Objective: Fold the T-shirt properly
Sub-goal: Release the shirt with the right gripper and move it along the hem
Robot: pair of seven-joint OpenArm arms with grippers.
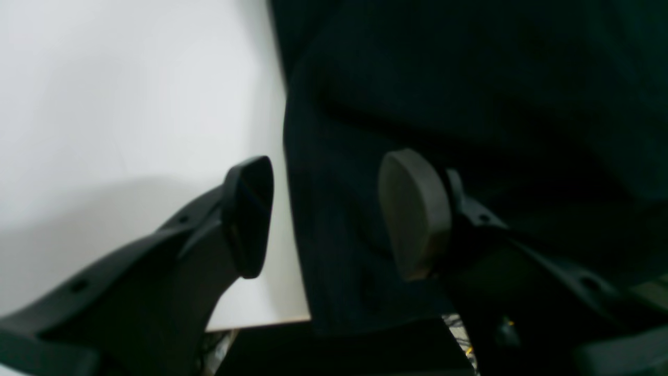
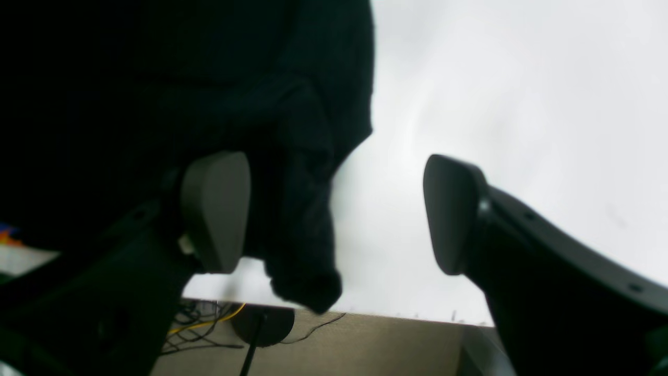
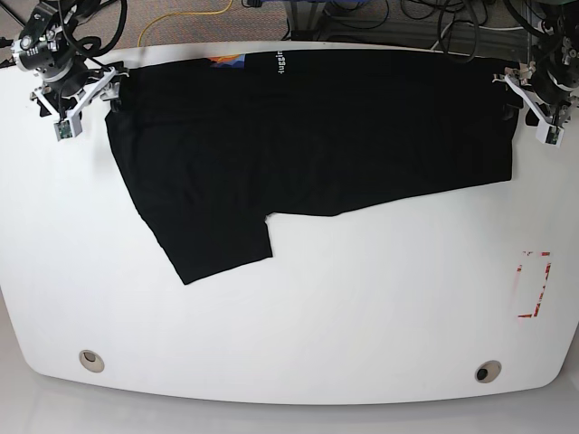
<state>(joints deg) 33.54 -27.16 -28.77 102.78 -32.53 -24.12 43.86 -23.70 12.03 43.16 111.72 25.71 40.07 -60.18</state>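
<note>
The black T-shirt (image 3: pixel 308 136) lies flat along the far edge of the white table (image 3: pixel 298 316), with white lettering (image 3: pixel 279 63) at the middle of its far edge and one part reaching toward the front left. My left gripper (image 3: pixel 517 90) hovers at the shirt's right end. In the left wrist view the left gripper (image 1: pixel 331 216) is open, its jaws astride the edge of the T-shirt (image 1: pixel 469 78). My right gripper (image 3: pixel 90 90) is at the shirt's far left corner. In the right wrist view the right gripper (image 2: pixel 334 214) stands wide open, a bunched corner of the T-shirt (image 2: pixel 302 209) beside its left pad.
Red markings (image 3: pixel 532 285) sit on the table at the right. Two round holes (image 3: pixel 90 360) (image 3: pixel 488 372) are near the front edge. Cables (image 3: pixel 398 14) lie behind the table's far edge, which runs close under both grippers.
</note>
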